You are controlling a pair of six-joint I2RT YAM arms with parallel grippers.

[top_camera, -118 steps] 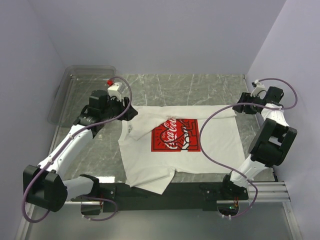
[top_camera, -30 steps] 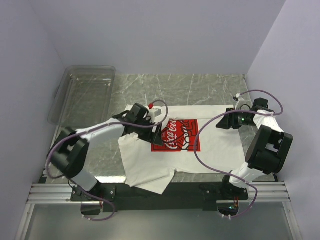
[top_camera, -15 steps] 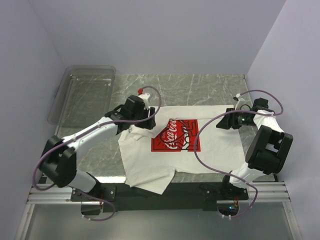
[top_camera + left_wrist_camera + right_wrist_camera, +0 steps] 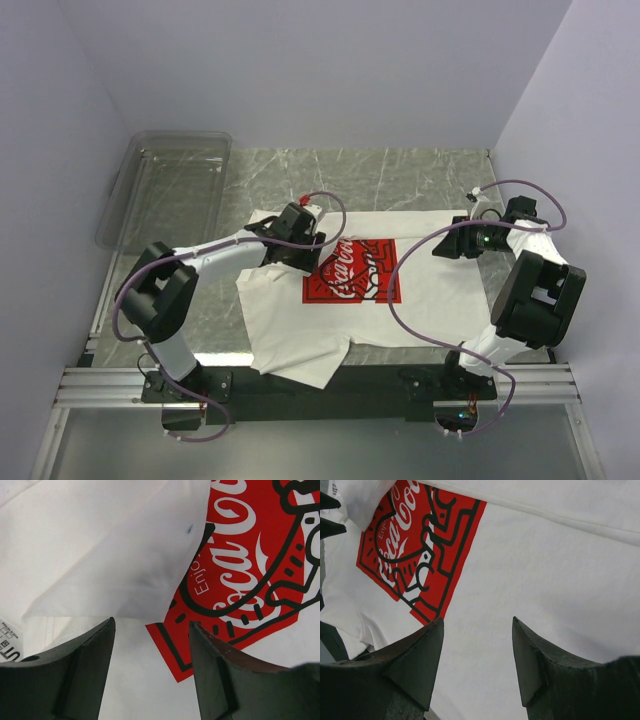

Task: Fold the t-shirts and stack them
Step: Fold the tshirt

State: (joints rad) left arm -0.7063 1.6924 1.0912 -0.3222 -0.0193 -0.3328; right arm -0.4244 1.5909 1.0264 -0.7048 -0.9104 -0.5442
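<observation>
One white t-shirt (image 4: 430,290) with a red Coca-Cola print (image 4: 358,272) lies spread on the marble table, collar to the left. Its upper left sleeve is folded in over the print's corner (image 4: 125,555). My left gripper (image 4: 308,258) is open and empty, low over the shirt at the print's left edge (image 4: 151,625). My right gripper (image 4: 440,248) is open and empty over the shirt's right part (image 4: 477,622), with the print (image 4: 415,550) ahead of it. The lower sleeve (image 4: 310,365) hangs toward the front rail.
A clear plastic bin (image 4: 165,185) stands at the back left of the table. The metal front rail (image 4: 320,385) carries both arm bases. Walls close in on the left, back and right.
My left gripper moved from the shirt's left edge inward toward the print and has shifted right over the fold. The right gripper moved inward early and has stayed still since.
</observation>
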